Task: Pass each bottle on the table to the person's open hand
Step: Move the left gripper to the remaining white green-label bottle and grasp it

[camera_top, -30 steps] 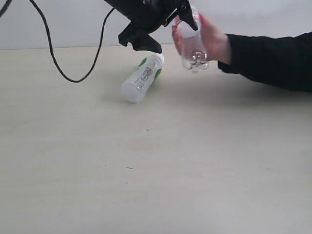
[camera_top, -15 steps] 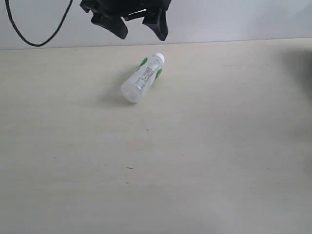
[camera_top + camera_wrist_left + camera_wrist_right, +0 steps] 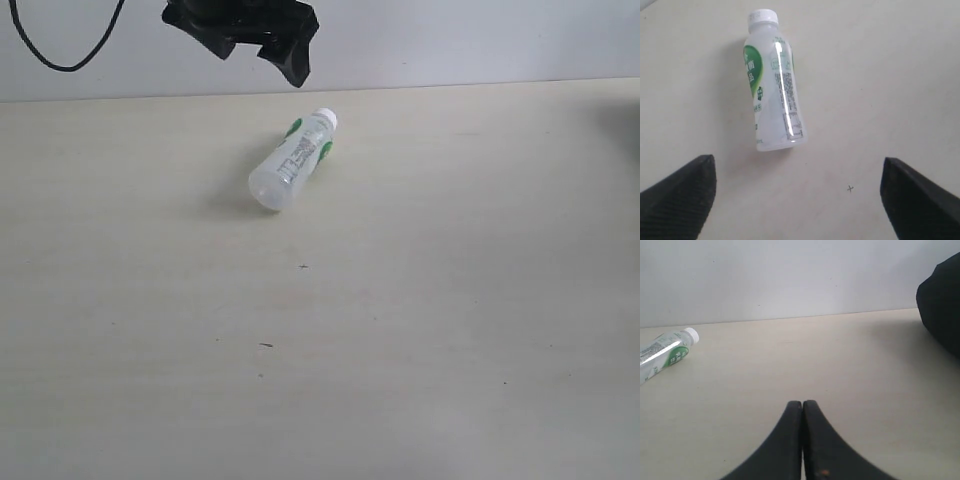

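Note:
One bottle (image 3: 292,160) lies on its side on the pale beige table (image 3: 400,330); it is clear with a green-white label and a white cap pointing toward the back wall. The left wrist view shows the same bottle (image 3: 772,82) from above. My left gripper (image 3: 262,52) hangs open above the bottle, holding nothing, its fingers wide apart (image 3: 796,165). My right gripper (image 3: 802,403) is shut and empty, over the table, with the bottle (image 3: 665,356) far off to its side. The other bottles and the person's open hand are out of view.
A black cable (image 3: 60,62) droops in front of the pale wall at the back left. Something black, maybe the person's sleeve, (image 3: 942,300) fills one edge of the right wrist view. Tiny dark specks (image 3: 265,345) mark the tabletop.
A second ago my left gripper was at a wide clear bottle in the person's hand. Hand and bottle have gone from view; the gripper has swung left, open and empty.

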